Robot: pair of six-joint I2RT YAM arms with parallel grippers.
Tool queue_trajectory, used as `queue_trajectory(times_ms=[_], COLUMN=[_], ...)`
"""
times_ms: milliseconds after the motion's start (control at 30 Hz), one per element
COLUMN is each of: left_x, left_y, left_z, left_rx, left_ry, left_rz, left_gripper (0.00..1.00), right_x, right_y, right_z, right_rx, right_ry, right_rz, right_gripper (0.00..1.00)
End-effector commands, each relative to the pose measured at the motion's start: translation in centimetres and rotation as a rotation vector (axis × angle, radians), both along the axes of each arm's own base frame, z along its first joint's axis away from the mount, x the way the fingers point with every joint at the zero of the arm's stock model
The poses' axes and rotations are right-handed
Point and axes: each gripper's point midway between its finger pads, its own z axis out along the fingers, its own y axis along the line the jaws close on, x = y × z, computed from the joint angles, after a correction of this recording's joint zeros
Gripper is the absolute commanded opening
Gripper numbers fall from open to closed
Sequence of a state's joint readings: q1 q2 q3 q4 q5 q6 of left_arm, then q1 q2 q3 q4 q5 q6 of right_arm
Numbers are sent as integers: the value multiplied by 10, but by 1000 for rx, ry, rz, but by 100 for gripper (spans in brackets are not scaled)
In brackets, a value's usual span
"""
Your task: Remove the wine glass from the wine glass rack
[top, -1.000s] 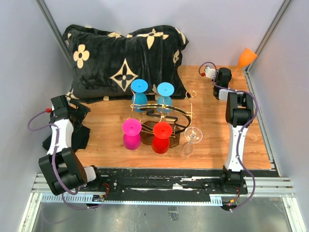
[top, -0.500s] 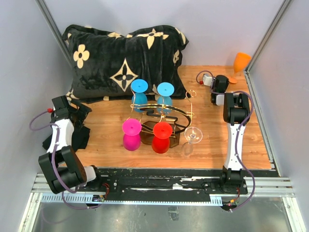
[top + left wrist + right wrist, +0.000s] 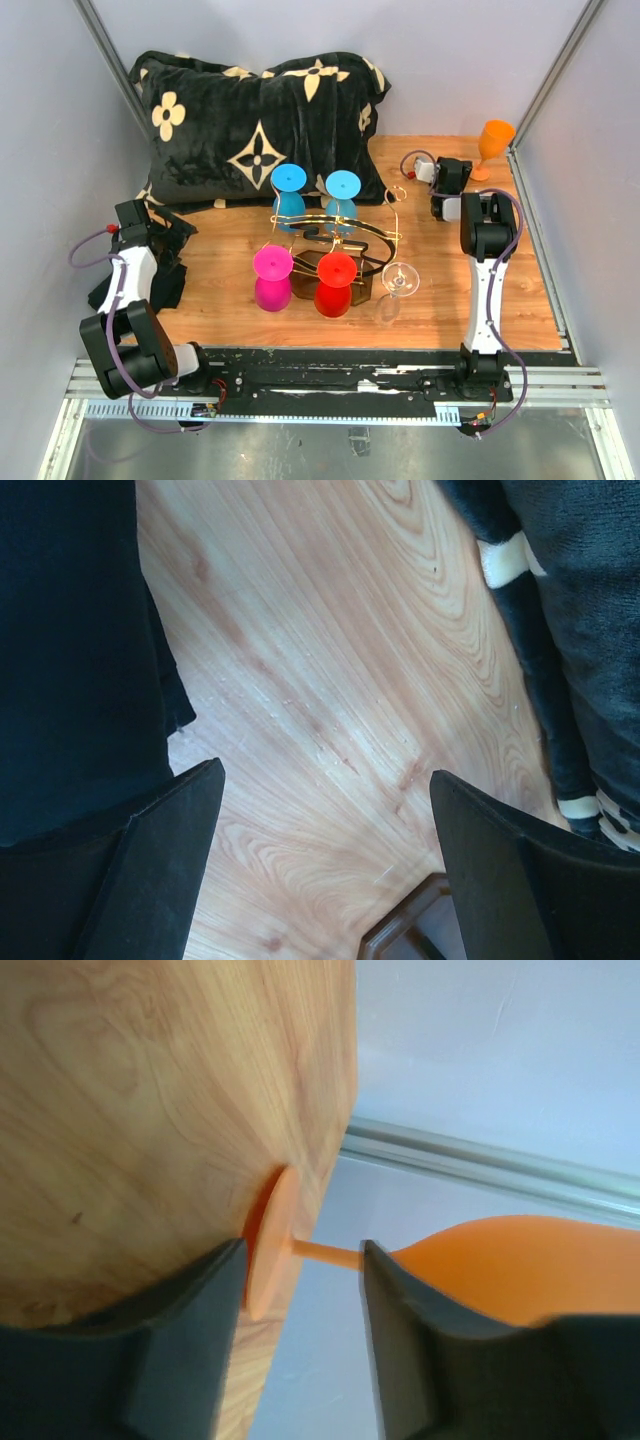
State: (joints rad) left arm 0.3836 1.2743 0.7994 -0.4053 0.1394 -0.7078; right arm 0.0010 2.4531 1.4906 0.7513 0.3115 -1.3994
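our right pincer stands part open around the foot of the orange wine glass, at the table edge, rack well to its left. backing out crooked, we could topple it. left pincer wide, empty.

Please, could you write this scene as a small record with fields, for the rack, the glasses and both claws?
centre: wine glass rack, with two blue glasses, pink glass, red glass, clear glass
far right corner: orange wine glass, upright on the table, off the rack
right arm: right claw open, fingers above and below the foot
left arm: left claw open over the table, holding nothing
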Motion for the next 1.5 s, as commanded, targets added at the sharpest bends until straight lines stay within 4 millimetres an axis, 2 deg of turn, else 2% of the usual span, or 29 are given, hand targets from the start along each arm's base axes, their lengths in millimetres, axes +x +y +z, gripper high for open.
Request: queue_trajectory(times_ms=[0, 33, 67, 100, 200, 367, 467, 533, 600, 667, 767, 833, 900, 933, 1033, 1067, 1100, 1133, 1167, 1267, 1367, 1467], left_x=[1, 0, -1, -2, -3, -3, -5, -5, -6, -7, -9, -10, -10, -11, -11, -10, -9, -8, -7, -1, 7, 12], left_y=[-5, -5, -5, -4, -5, -8, -7, -6, -6, -7, -8, -8, -8, -9, -13, -15, -17, -21, -23, -26, -24, -27], left_z=[5, 4, 3, 4, 3, 1, -2, -4, -4, -6, -6, -3, 0, 2, 9, 13, 18, 23, 30, 56, 92, 122], left_rx=[-4, -4, -1, 2, 2, -6, -1, 0, 0, -2, -4, 2, 6, 6, -8, -12, -16, -22, -19, 30, 107, 156], left_ry=[-31, -27, -23, -22, -25, -28, -13, -8, -5, 2, 6, 1, -8, -8, -23, -34, -54, -69, -89, -141, -204, -247], left_rz=[-15, -14, -12, -12, -8, -14, -7, -5, -6, -9, -12, -11, -15, -15, -29, -35, -50, -65, -81, -125, -143, -149], left_gripper=[89, 89, 89, 89, 89, 89, 89, 89, 89, 89, 89, 89, 89, 89, 88, 88, 85, 83, 82, 79, 79, 79], right_x=[-26, -29, -31, -34, -46, -72, -84, -86, -97, -101, -115, -136, -164, -181, -238, -262, -276, -299, -316, -362, -377, -369], right_y=[24, 23, 23, 23, 29, 53, 64, 72, 84, 93, 92, 91, 107, 116, 139, 150, 157, 166, 176, 197, 219, 241], right_z=[-40, -39, -37, -35, -31, -18, 6, 31, 46, 80, 132, 167, 194, 208, 226, 241, 237, 250, 254, 252, 269, 288], right_rx=[26, 35, 41, 48, 113, 364, 528, 654, 765, 855, 967, 1062, 1262, 1361, 1595, 1670, 1708, 1770, 1828, 1920, 2001, 2084], right_ry=[182, 176, 169, 167, 185, 294, 345, 363, 406, 386, 298, 231, 203, 194, 213, 214, 237, 235, 259, 360, 460, 562], right_rz=[13, 0, -9, -15, -9, -3, -74, -139, -189, -219, -347, -442, -471, -470, -490, -438, -428, -373, -333, -268, -118, 11], right_gripper=[65, 80, 87, 91, 94, 95, 92, 84, 73, 63, 61, 61, 61, 61, 60, 58, 57, 55, 54, 52, 52, 53])
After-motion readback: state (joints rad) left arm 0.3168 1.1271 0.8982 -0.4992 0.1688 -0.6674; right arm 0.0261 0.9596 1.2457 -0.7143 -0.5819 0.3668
